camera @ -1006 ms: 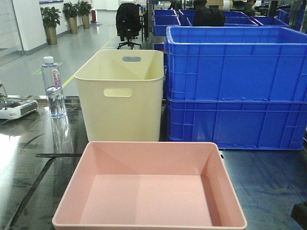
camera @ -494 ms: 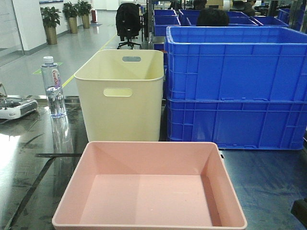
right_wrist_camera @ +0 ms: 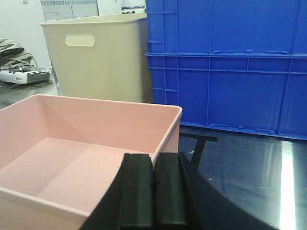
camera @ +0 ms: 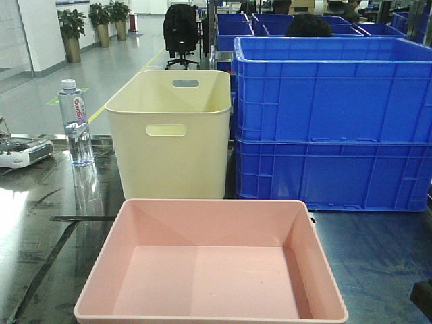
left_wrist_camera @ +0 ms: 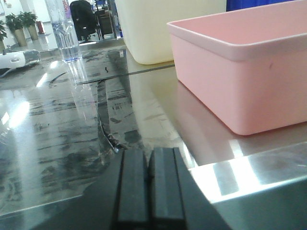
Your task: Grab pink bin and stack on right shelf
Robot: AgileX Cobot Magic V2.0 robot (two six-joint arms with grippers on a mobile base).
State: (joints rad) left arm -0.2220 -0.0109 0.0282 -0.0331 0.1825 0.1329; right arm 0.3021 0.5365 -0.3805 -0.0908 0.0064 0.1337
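While the pink bin sits empty and unmoved at 6 o'clock on the dark shelf, cream bin stands at 12, blue crates at 2, bottle at 10. Left gripper and right gripper: fingers pressed together, holding nothing. One change: a head behind the crates has shifted right.
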